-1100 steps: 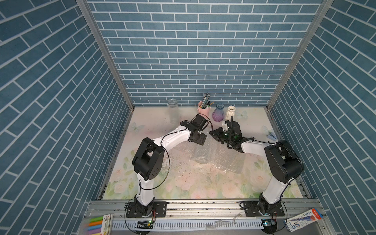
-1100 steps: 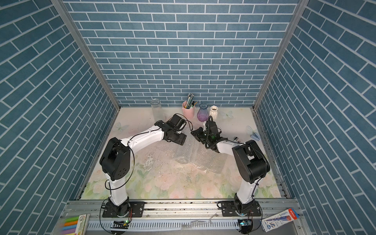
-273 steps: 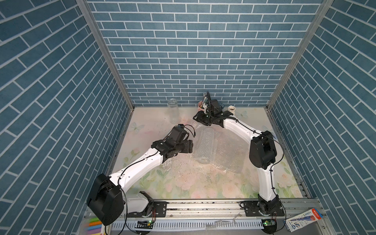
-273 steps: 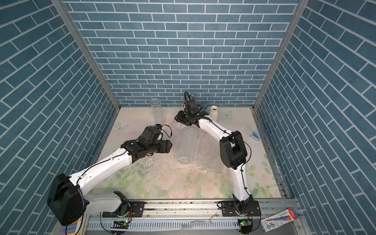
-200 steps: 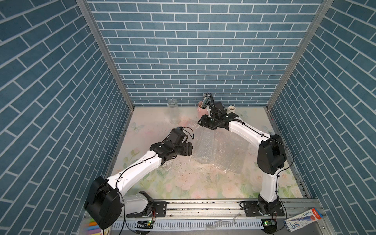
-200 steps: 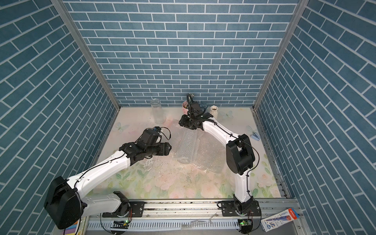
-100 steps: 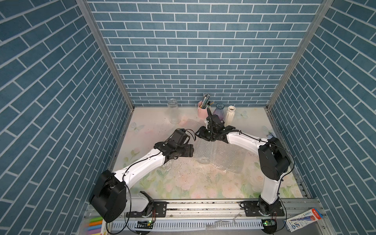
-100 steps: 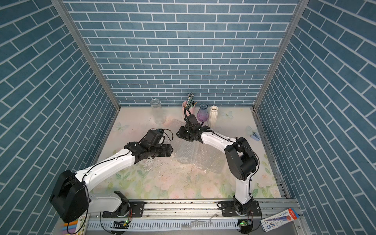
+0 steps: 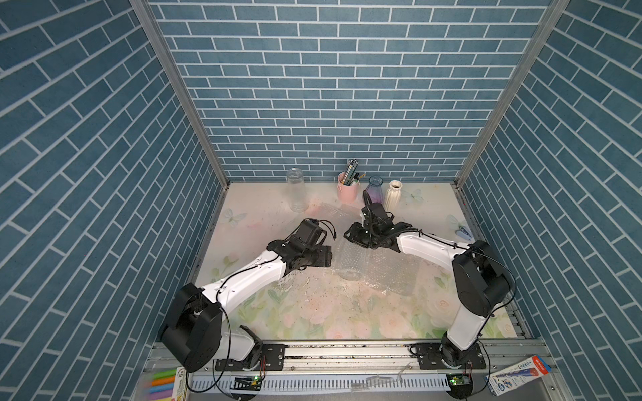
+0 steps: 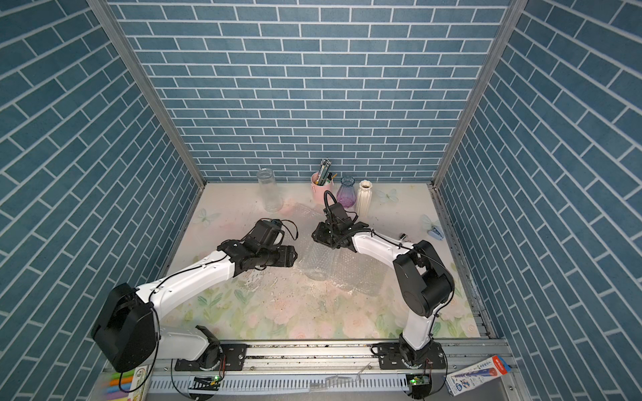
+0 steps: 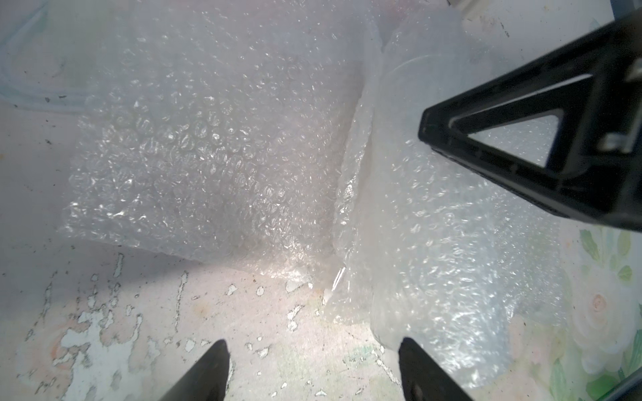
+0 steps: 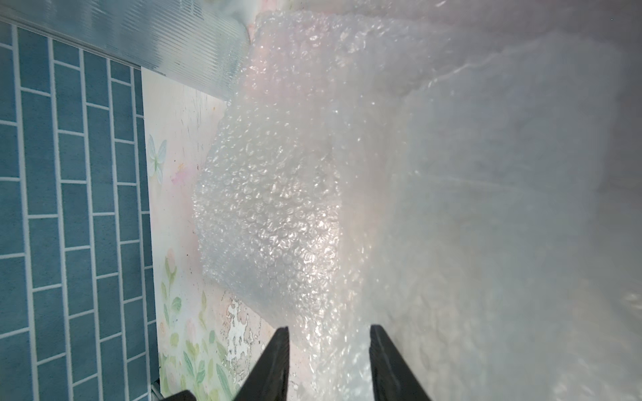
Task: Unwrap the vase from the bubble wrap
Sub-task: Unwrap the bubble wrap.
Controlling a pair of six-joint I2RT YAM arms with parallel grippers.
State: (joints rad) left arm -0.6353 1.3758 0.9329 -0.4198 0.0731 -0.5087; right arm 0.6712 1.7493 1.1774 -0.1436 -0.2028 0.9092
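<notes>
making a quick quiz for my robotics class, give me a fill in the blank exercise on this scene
The pens stand in a ___ cup by the back wall.
Between that cup and the white vase stands a ___ vase.
The left gripper has its jaws ___, facing the bubble wrap.
Missing: pink; purple; open.

Four views, each one taking in the bubble wrap [image 9: 377, 269]

Both top views look from high above the front rail [image 10: 312, 350], on the near side of the bubble wrap, tilted down toward the back wall [image 9: 330, 86] and far enough off to hold both arms whole (the two frames overlap almost fully); the left wrist camera sits close above the bubble wrap, facing down onto it, and the right wrist camera is closer still, facing along it toward a brick wall [image 12: 69, 208] beyond
</notes>
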